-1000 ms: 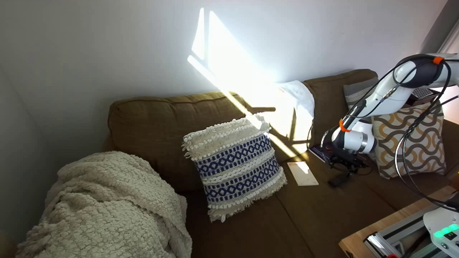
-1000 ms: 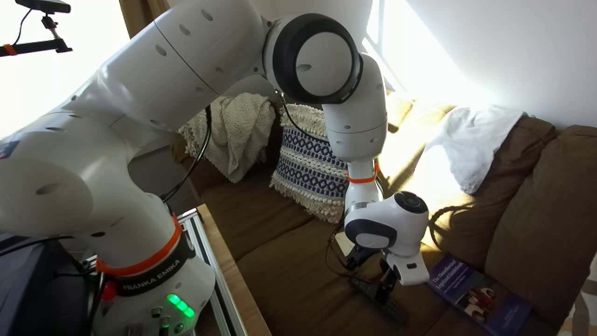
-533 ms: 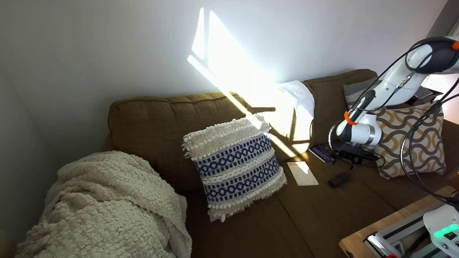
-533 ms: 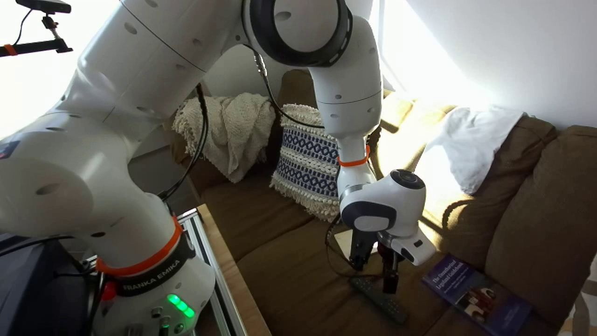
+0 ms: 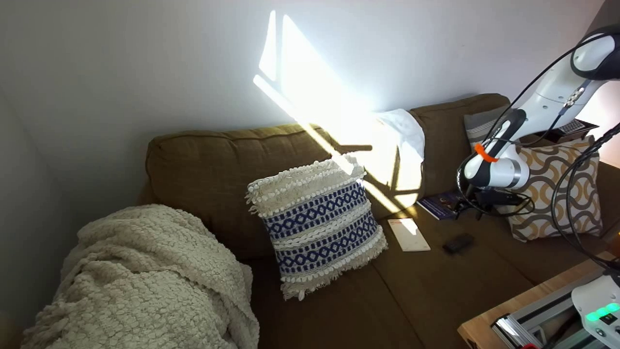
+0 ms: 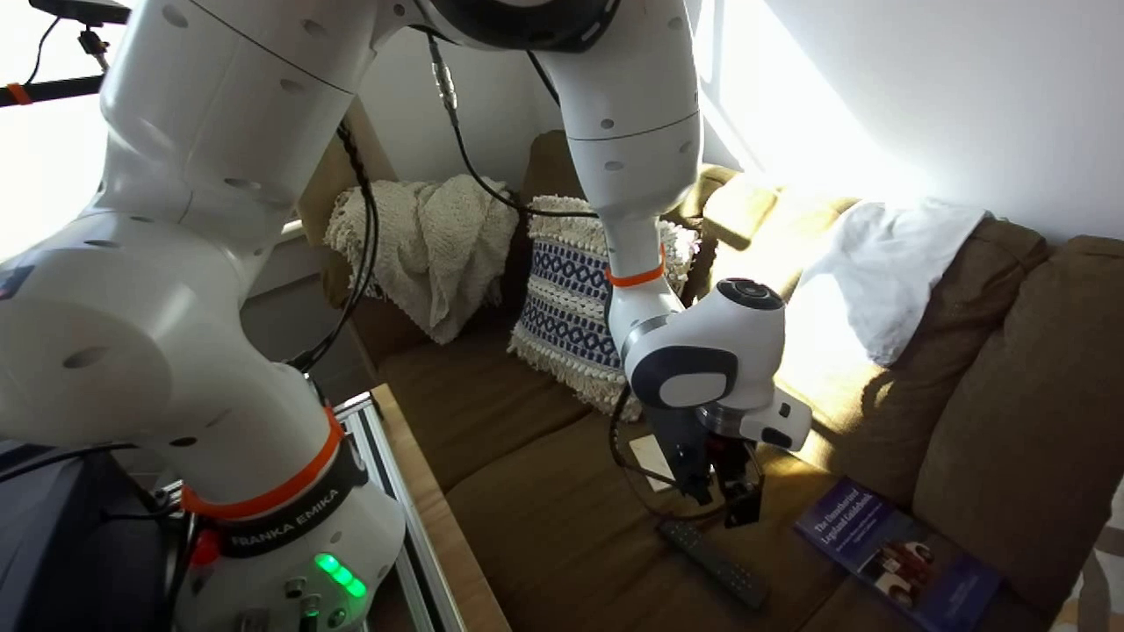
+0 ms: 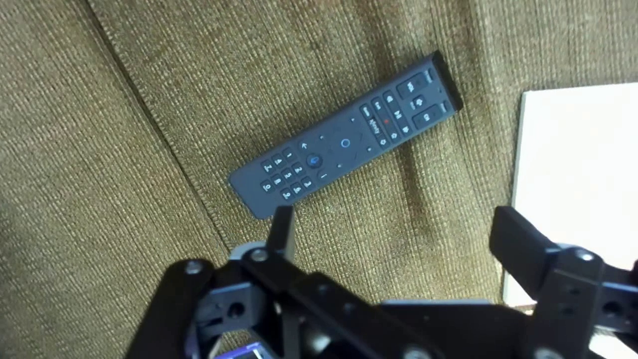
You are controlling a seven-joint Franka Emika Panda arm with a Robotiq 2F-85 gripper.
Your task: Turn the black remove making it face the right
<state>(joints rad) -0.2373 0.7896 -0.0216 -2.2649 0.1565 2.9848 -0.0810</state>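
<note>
The claw (image 7: 395,222), released, lifts clear of the black remote (image 7: 345,135), which lies eight-to-two o'clock in the wrist view; the turn is probably finished.

White arm (image 6: 628,110), black end effector (image 7: 394,227)

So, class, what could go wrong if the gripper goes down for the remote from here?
The remote lies aslant to the open gripper, so closing at this angle could skew or miss it.
In the wrist view, one of the fingers overlaps the flat white item; going straight down might press or shove that.
The sofa seat shows creased cloth, so fingers going too low may drag it.
</note>
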